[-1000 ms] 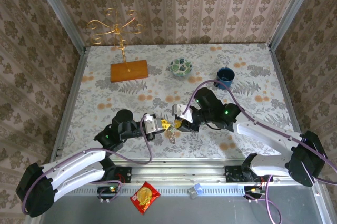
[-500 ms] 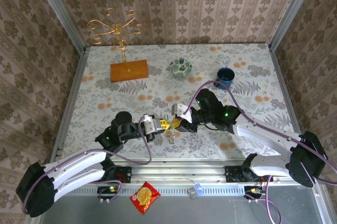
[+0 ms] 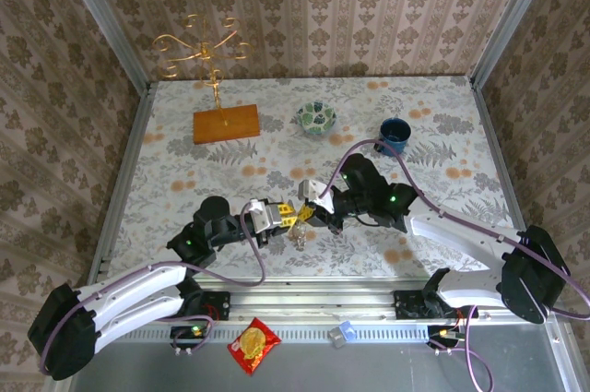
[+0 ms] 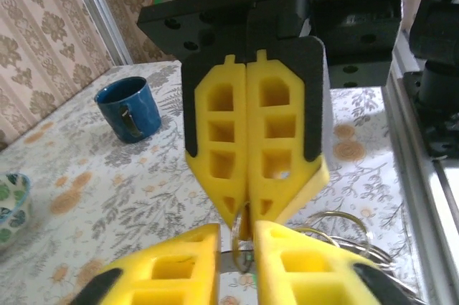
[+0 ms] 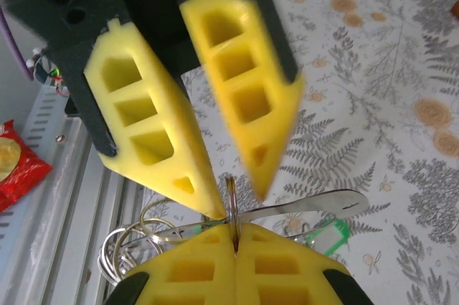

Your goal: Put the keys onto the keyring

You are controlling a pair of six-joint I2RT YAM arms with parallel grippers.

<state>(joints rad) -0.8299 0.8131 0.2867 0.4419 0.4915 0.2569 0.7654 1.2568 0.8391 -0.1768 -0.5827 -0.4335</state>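
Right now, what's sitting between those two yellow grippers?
The keyring, seen edge-on in the right wrist view. The right gripper is shut on it from one side; the left gripper has its fingers open either side of it.

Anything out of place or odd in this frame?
Yes: a red-and-yellow snack packet lies off the table, down on the metal base plate at the near edge. It sits outside the work surface. Nothing on the table itself looks spilled, tipped or damaged.
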